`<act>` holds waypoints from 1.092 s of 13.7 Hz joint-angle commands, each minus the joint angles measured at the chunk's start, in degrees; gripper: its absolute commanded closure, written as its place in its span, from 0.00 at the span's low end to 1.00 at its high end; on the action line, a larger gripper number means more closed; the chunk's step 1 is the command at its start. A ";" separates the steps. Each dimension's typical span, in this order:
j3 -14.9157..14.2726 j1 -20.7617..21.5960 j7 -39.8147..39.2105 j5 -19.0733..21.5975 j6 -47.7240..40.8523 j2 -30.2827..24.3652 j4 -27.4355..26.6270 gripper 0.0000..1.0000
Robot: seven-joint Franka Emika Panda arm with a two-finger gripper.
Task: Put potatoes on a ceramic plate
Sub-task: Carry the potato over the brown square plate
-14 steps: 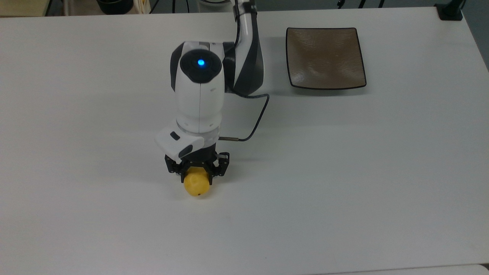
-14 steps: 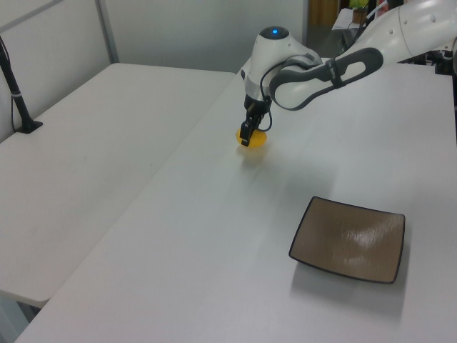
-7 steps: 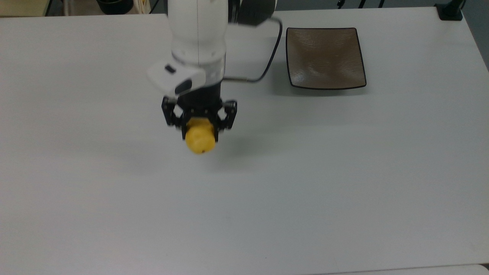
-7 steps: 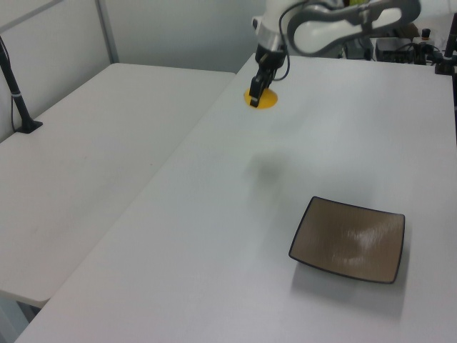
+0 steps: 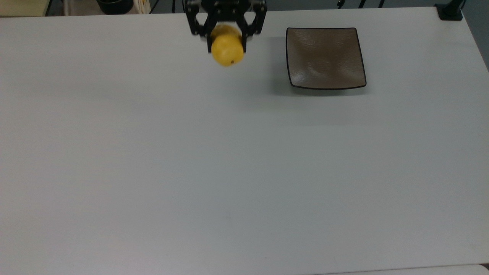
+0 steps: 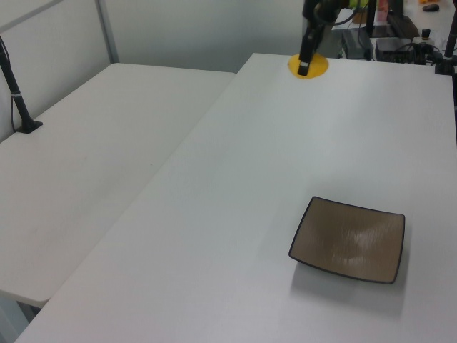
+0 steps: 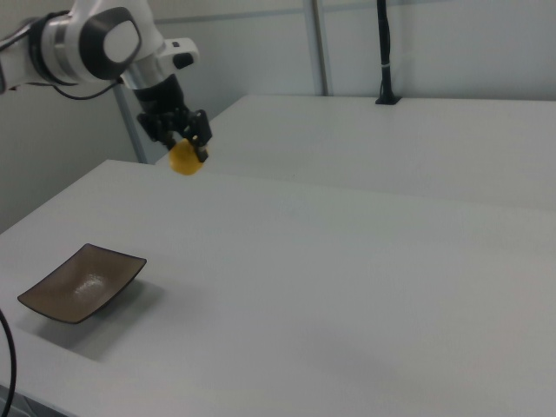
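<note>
The gripper (image 5: 227, 36) held the yellow potato (image 5: 227, 51) high above the white tabletop (image 5: 229, 172), its jaws pinching it on both sides. The plate (image 5: 325, 57) sat empty, off to the top view's right. This looked like the carrying step. Next, the potato needed to go over the plate, then down.

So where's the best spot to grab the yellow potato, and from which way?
Across its narrow middle, coming down from above. The potato is a small lumpy oval, so its short sides fit between the fingers. That is how the claw grips it now: shut on the upper half, with the rounded end and its tiny dark spot hanging free, clear of the table and not yet over the ceramic plate.
</note>
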 commanded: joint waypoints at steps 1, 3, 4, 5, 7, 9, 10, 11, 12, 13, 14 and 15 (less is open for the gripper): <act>-0.21 4.10 1.92 0.65 -3.04 -7.26 -8.46 1.00; 1.27 6.74 5.32 0.65 -4.01 -10.34 -12.50 1.00; 2.59 6.83 7.09 0.74 -4.02 -10.79 -13.56 1.00; 4.25 7.18 9.98 0.74 -4.02 -10.79 -14.79 1.00; 6.46 8.23 12.89 0.74 -3.84 -10.53 -16.47 1.00; 6.64 10.25 16.05 0.83 -3.67 -10.44 -17.70 1.00; 6.82 11.39 17.98 0.91 -3.40 -10.18 -18.32 1.00; 6.82 12.71 19.57 1.18 -3.14 -9.92 -19.10 1.00; 6.82 13.85 20.80 1.61 -2.88 -9.39 -19.63 1.00; 6.99 14.56 22.56 2.31 -1.05 -8.34 -20.42 1.00; 7.87 15.26 24.66 2.50 1.76 -7.20 -21.74 1.00; 9.01 15.53 26.86 2.50 3.96 -5.45 -22.53 1.00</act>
